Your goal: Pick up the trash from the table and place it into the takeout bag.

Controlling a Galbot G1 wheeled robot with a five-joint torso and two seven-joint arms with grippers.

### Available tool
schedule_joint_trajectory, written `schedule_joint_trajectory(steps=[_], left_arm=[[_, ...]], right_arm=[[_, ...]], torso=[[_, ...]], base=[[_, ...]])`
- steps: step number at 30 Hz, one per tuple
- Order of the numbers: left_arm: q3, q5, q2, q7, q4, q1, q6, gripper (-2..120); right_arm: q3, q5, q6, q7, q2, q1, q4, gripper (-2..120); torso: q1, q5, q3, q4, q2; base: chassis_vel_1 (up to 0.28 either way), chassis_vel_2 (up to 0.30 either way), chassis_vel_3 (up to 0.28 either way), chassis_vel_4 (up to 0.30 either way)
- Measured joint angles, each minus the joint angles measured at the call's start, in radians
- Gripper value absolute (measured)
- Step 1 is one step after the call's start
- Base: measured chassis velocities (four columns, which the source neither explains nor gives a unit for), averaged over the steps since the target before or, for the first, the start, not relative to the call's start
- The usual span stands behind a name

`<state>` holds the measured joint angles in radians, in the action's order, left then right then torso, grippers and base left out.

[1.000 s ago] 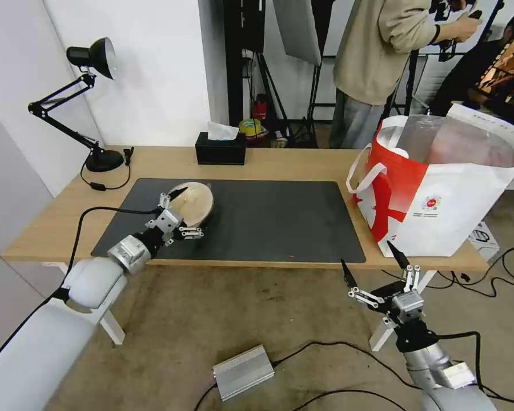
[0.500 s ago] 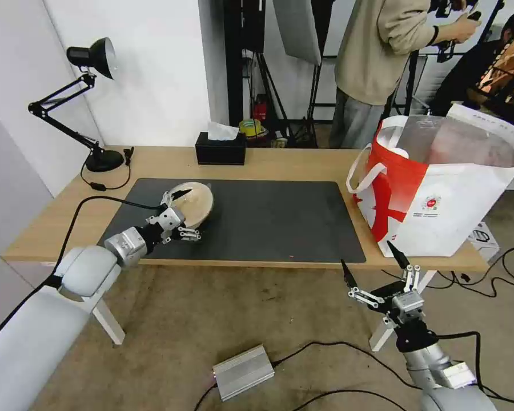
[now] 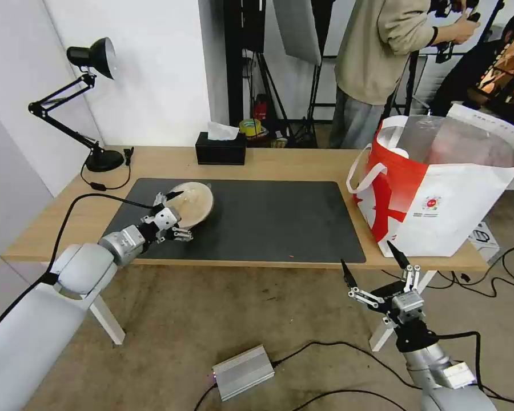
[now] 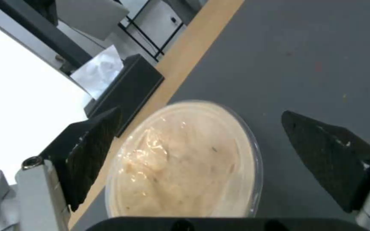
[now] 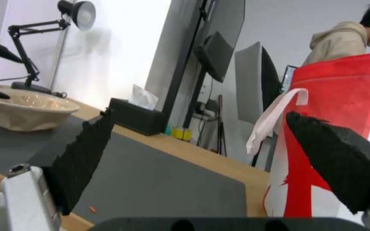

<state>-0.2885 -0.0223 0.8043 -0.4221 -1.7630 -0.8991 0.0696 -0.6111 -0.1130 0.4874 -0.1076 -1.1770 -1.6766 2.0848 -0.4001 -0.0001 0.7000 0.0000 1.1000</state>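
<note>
Table (image 3: 280, 165), mat's left end: beige bowl (image 3: 193, 202) between wide-spread left end effector (image 3: 174, 215) fingers; right end effector (image 3: 376, 272) wide, in front of table edge.

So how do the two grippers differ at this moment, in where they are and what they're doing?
The left gripper reaches over the dark mat with its fingers straddling the beige bowl; the right gripper is in front of the table edge, near the takeout bag, with nothing between its fingers. The left is level with the tabletop; the right points upward from higher up. Both are open.
</note>
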Motion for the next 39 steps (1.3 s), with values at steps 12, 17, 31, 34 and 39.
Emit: schedule_joint_trajectory(steps=[12, 17, 31, 34, 39], left_arm=[[0.035, 0.022, 0.023, 0.001, 0.032, 0.03, 0.0, 100], [0.049, 0.04, 0.032, -0.002, 0.053, 0.043, -0.001, 100], [0.084, 0.086, 0.04, -0.024, 0.117, 0.094, -0.015, 100], [0.084, 0.094, 0.044, -0.025, 0.122, 0.094, -0.015, 100], [0.086, 0.11, 0.055, -0.025, 0.135, 0.098, -0.016, 100]], right_arm=[[0.0, 0.0, 0.0, 0.0, 0.0, 0.0, 0.0, 100], [0.0, 0.0, 0.0, 0.0, 0.0, 0.0, 0.0, 100], [0.0, 0.0, 0.0, 0.0, 0.0, 0.0, 0.0, 100], [0.0, 0.0, 0.0, 0.0, 0.0, 0.0, 0.0, 100], [0.0, 0.0, 0.0, 0.0, 0.0, 0.0, 0.0, 100]], torso=[[0.0, 0.0001, 0.0, 0.0, 0.0], [0.0, 0.0002, 0.0, 0.0, 0.0], [0.0, 0.0001, 0.0, 0.0, 0.0], [0.0, 0.0001, 0.0, 0.0, 0.0], [0.0, 0.0001, 0.0, 0.0, 0.0]], base=[[0.0, 0.0, 0.0, 0.0], [0.0, 0.0, 0.0, 0.0], [0.0, 0.0, 0.0, 0.0], [0.0, 0.0, 0.0, 0.0], [0.0, 0.0, 0.0, 0.0]])
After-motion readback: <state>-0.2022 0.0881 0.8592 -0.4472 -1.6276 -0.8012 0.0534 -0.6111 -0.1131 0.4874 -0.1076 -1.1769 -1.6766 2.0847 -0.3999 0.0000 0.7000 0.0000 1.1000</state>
